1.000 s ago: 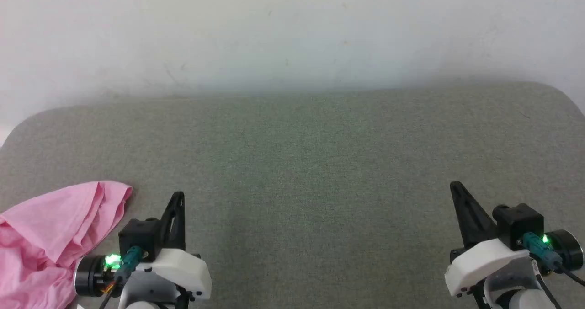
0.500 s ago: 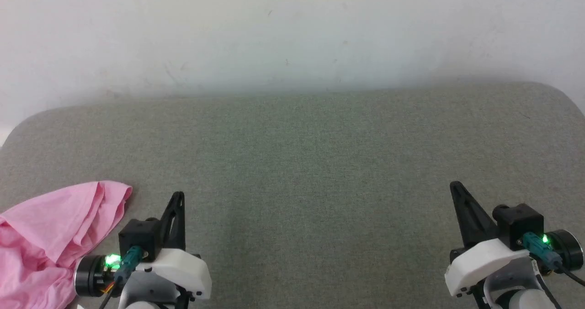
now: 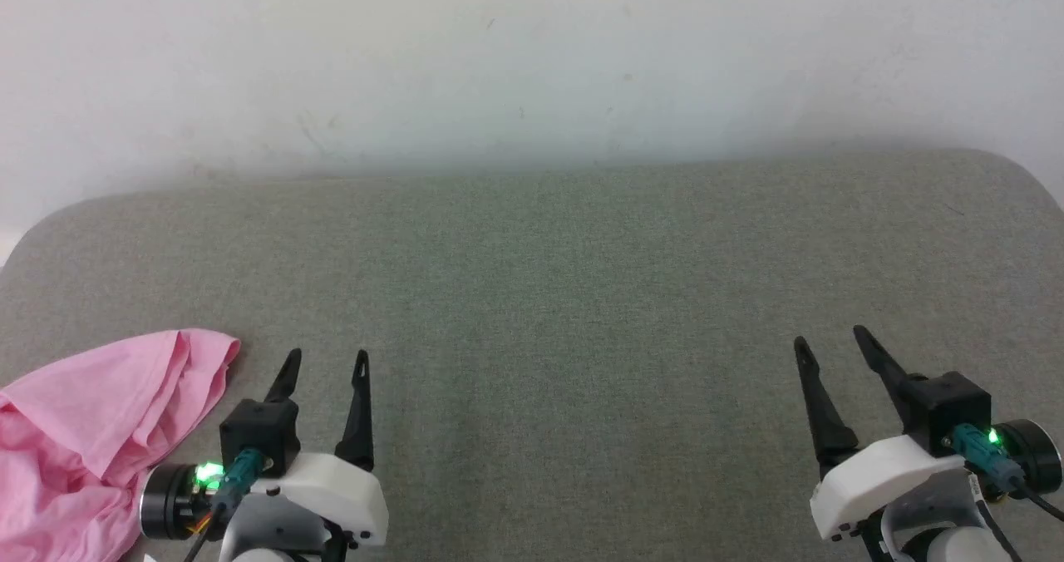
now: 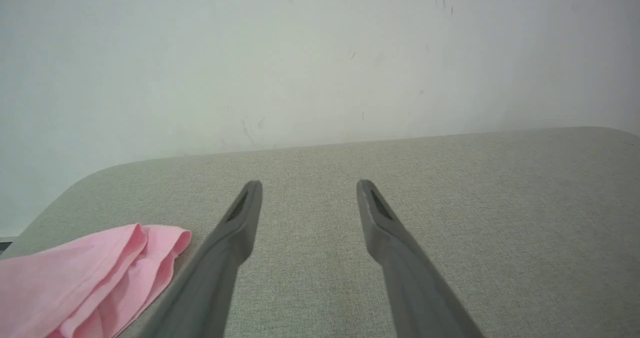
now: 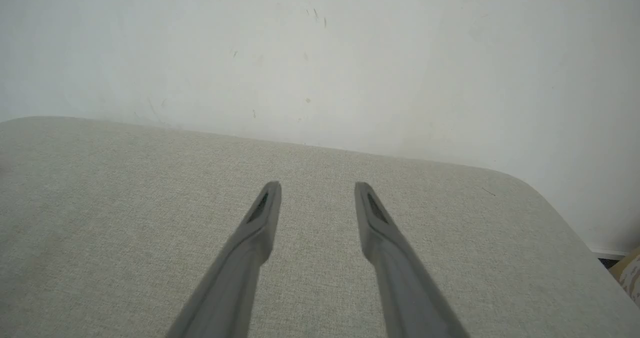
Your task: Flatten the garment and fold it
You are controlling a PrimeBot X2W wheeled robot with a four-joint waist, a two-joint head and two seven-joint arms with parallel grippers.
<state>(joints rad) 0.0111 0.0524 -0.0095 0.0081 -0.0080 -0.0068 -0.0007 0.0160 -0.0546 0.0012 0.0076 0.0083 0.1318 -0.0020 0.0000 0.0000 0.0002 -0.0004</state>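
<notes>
You have both arms low at the near edge of the grey padded surface [image 3: 532, 279], fingers pointing away toward the white wall [image 3: 532, 63]. Your left gripper [image 3: 327, 354] sits at the lower left, jaws apart, nothing between them. Your right gripper [image 3: 830, 336] mirrors it at the lower right, jaws apart too, a little narrower, also empty. The garment [image 3: 91, 429] lies bunched on the surface at the far left, just beside your left wrist, clear of the fingers

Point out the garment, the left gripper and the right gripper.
garment [image 3: 91, 429], head view, crumpled middle.
left gripper [image 3: 327, 353], head view, midway between its fingertips.
right gripper [image 3: 830, 336], head view, midway between its fingertips.
</notes>
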